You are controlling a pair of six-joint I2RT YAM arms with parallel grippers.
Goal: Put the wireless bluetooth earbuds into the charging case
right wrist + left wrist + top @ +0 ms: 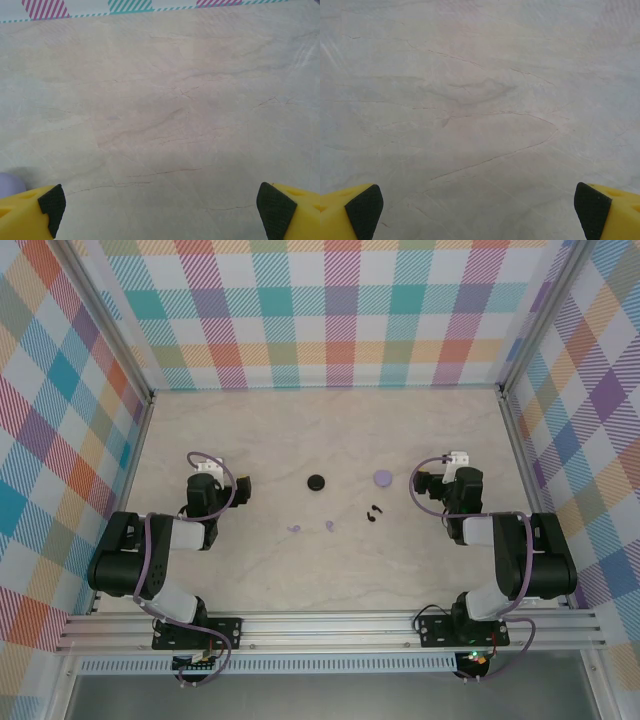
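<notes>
Marbled beige surface (330,430), smooth and matte, enclosed by plaid walls (330,310). Left gripper (479,206) and right gripper (160,207) are both spread wide and empty, their yellow fingers tipped with dark pads. Between the arms lie a round black case (317,482) and a round lilac case (383,478). Nearer the bases are the lilac earbuds (330,526) and black earbuds (373,511). Likely hazards: these tiny, curved, slick buds may skid or flip under an off-centre pinch, or end up in the wrong-coloured case.
</notes>
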